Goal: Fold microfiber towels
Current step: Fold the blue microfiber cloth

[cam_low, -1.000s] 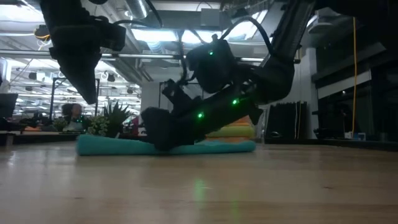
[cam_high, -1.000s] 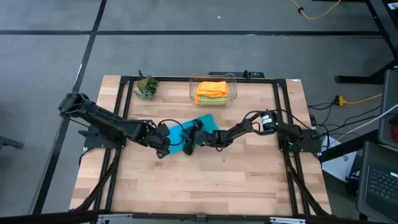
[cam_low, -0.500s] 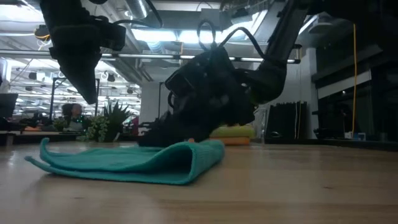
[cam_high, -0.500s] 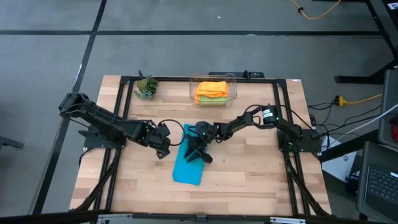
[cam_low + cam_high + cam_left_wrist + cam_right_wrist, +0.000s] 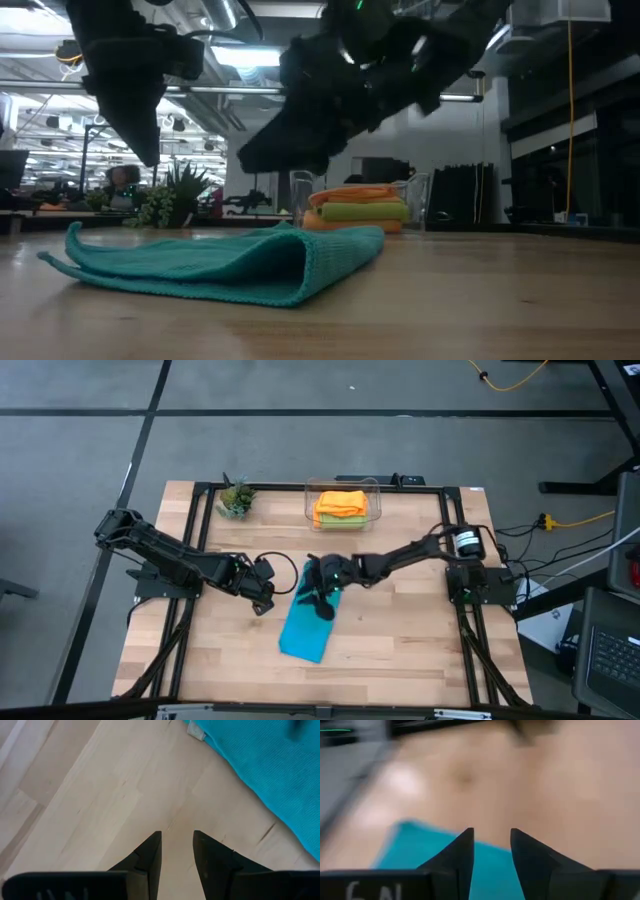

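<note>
While no writing is readable, both the left gripper point(image 5: 177, 845) and right gripper point(image 5: 491, 845) stand spread, empty, the left above bare table, the right above the teal towel point(image 5: 306, 625).

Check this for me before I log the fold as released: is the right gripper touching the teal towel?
Apart. The low view shows the right gripper raised clear above the teal towel, with background visible between them; its open fingers hold nothing in the right wrist view.
</note>
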You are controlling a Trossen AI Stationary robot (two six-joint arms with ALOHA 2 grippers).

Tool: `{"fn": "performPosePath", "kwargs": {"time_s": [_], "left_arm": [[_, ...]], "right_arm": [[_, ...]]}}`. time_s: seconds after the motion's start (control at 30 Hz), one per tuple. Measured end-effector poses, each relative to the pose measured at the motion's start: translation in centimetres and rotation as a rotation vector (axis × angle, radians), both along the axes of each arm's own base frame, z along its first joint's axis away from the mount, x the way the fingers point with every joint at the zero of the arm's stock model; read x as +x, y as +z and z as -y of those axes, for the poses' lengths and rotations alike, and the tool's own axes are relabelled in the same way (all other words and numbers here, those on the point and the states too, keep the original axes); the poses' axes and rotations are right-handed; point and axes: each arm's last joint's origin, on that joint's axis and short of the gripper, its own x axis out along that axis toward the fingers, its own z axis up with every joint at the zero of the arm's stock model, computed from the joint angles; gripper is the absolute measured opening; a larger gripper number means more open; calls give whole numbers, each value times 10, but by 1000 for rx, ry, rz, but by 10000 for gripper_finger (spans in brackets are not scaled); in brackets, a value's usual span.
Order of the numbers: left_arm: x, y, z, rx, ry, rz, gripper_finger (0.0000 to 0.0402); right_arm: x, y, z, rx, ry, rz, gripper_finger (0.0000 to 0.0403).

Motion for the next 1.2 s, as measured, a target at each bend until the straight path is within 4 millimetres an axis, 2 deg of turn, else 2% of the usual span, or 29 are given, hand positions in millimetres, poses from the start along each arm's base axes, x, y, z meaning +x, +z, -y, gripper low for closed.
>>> {"fn": "performPosePath", "kwargs": {"time_s": [0.1, 0.17, 0.23, 0.37, 0.5, 0.6, 0.7, 0.77, 0.87, 1.0, 1.1, 1.2], "left_arm": [[0, 0, 0, 16, 4, 8, 104], [1, 0, -1, 31, 9, 14, 104], [1, 1, -1, 51, 14, 26, 104], [2, 1, -2, 67, 19, 34, 104], [2, 1, -2, 65, 19, 37, 104], [2, 1, -2, 66, 19, 37, 104], [2, 1, -2, 66, 19, 36, 104], [2, 1, -2, 66, 19, 37, 104], [2, 1, -2, 65, 19, 39, 104], [2, 1, -1, 64, 19, 43, 104], [2, 1, -1, 64, 19, 43, 104], [3, 1, -1, 63, 19, 47, 104]], "right_arm": [[-4, 3, -14, -150, -332, -21, 131], [-9, -7, -26, -202, -485, -39, 131], [-14, -21, -39, -222, -527, -59, 131], [-21, -36, -65, -228, -586, 4, 131], [-29, -59, -80, -305, -727, 56, 131], [-29, -73, -88, -301, -794, 113, 131], [-29, -95, -89, -263, -784, 111, 131], [-26, -100, -90, -242, -773, 126, 131], [-24, -105, -87, -312, -716, 118, 131], [-16, -104, -75, -352, -453, 100, 131], [-8, -102, -60, -300, -214, 138, 131], [-3, -101, -39, -256, -115, 163, 131]]}}
